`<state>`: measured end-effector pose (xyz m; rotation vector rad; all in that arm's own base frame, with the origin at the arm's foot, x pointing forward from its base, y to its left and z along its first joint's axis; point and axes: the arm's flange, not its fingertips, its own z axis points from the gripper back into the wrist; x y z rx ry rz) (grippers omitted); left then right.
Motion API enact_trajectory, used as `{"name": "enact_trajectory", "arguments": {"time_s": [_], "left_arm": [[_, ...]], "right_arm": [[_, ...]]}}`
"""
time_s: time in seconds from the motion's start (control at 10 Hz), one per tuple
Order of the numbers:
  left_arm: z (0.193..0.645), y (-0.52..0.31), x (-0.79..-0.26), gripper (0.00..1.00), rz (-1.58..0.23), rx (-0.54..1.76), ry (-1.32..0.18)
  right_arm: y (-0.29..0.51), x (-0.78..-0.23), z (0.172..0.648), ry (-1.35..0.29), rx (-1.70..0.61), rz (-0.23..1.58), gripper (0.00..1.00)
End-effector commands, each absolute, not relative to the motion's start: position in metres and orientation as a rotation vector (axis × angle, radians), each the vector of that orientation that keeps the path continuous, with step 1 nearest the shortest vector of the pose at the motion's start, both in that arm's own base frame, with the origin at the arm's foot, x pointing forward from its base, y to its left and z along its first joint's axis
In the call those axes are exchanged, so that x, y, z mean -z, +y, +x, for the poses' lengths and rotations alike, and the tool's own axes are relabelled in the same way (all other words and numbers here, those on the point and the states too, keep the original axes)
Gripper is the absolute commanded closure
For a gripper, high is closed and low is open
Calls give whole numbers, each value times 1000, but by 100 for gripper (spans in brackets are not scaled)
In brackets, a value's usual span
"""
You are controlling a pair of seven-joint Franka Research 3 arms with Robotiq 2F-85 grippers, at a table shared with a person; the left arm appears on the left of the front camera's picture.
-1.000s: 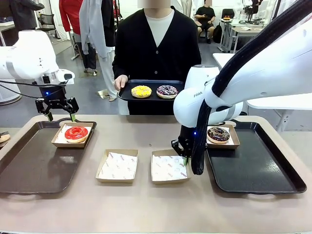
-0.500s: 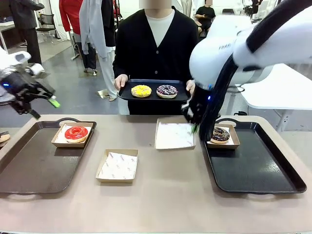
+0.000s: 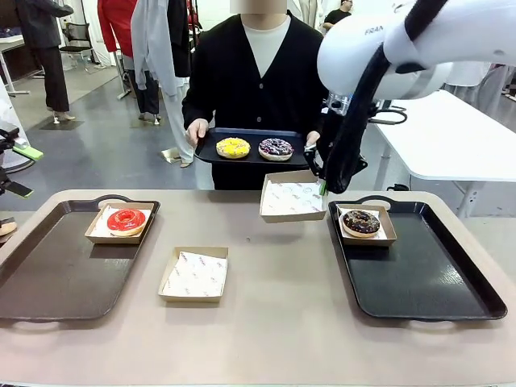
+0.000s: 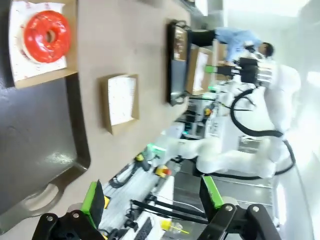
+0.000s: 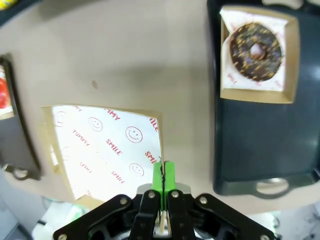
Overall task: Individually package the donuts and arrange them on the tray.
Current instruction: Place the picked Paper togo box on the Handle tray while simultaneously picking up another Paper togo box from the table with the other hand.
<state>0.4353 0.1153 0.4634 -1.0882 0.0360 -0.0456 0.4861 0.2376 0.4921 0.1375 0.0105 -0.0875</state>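
Right gripper (image 5: 163,167) clamps empty box (image 3: 293,197) by its edge, aloft beside person's tray (image 3: 251,160) bearing yellow donut (image 3: 233,147) and drizzled donut (image 3: 276,148), likely to receive one. Left gripper (image 4: 152,194) gapes, empty. Red donut (image 3: 126,219) and chocolate donut (image 3: 361,222) sit boxed.

My front camera sits at the counter's (image 3: 266,339) near edge and faces the person (image 3: 258,81) across it, wide enough to take in the left tray (image 3: 48,282) and the right tray (image 3: 427,290). My left wrist camera, rolled sideways beyond the left end, looks past its fingers (image 4: 94,197) along the counter and over the red donut (image 4: 47,30). My right wrist camera looks straight down from close in, past its fingers (image 5: 157,176), at a paper-lined box (image 5: 100,145) and the chocolate donut (image 5: 256,51). The front view shares both donuts.
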Motion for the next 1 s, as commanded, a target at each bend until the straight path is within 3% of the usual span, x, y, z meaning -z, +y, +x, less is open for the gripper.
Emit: {"name": "enact_trajectory", "arguments": {"time_s": [0.0,0.6,0.8,0.9], "left_arm": [[449,128,-457,0,-1196,58,42],[480,129,-461,0,-1189,3,95],[473,130,-458,0,-1074,-127,30],[476,130,-456,0,-1165,20,87]], "right_arm": [[254,-506,506,67,61,92,100],[263,-515,541,98,21,60,100],[260,-514,532,90,26,79,100],[260,-514,532,90,26,79,100]]}}
